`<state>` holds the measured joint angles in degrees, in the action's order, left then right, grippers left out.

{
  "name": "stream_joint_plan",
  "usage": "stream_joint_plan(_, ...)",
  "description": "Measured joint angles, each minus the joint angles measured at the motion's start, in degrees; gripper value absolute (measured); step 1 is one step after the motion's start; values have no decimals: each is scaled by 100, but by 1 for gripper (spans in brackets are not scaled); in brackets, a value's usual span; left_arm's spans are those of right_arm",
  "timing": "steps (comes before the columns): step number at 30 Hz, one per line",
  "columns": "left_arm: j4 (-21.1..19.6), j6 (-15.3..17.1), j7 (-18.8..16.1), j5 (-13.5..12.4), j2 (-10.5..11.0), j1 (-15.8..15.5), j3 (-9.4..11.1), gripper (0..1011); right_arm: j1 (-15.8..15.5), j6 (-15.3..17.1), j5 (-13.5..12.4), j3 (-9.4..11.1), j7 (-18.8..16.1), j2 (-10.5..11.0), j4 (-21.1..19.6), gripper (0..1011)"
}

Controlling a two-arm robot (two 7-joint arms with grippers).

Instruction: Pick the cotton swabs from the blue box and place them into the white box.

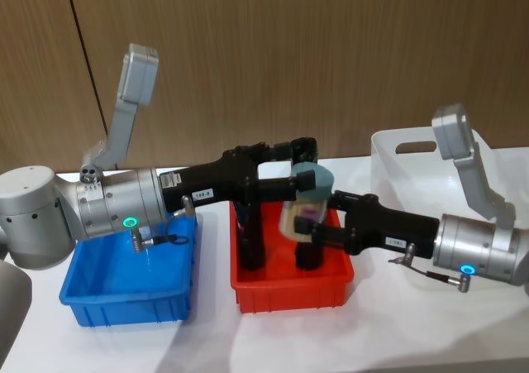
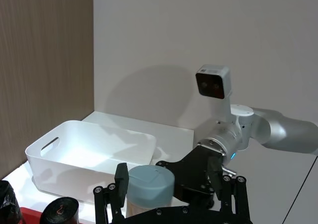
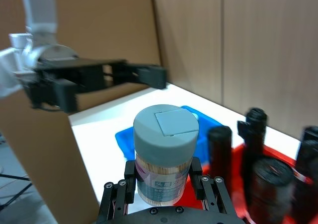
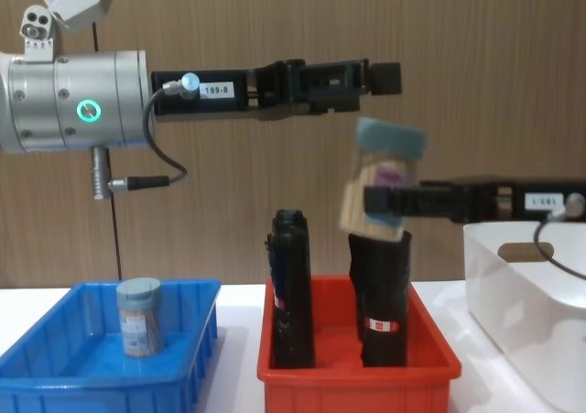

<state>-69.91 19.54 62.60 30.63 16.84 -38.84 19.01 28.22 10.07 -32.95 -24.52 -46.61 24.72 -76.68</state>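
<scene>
Now grips the cotton swabs point(image 3: 165, 149) upright in the closed fingers of the right gripper point(image 3: 163, 182) over the red bin point(image 1: 289, 294), white box point(image 1: 393, 170) farther right; left gripper point(image 4: 383, 78) spread open above.

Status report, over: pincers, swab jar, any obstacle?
Left pincer open, high over red bin. Right pincer shut on swab jar, held above black rolls. White box to its right.

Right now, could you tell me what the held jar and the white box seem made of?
Jar in the right gripper: clear plastic apparently, since swab sticks show through; its matte blue-grey lid looks plastic too. White box: smooth, likely moulded plastic, with rounded corners.
</scene>
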Motion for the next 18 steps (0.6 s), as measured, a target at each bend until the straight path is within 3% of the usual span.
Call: stream_joint_plan(18,0,0,-1,0,0,0,0,1004,-96,-295,128,180,860,196,478,644)
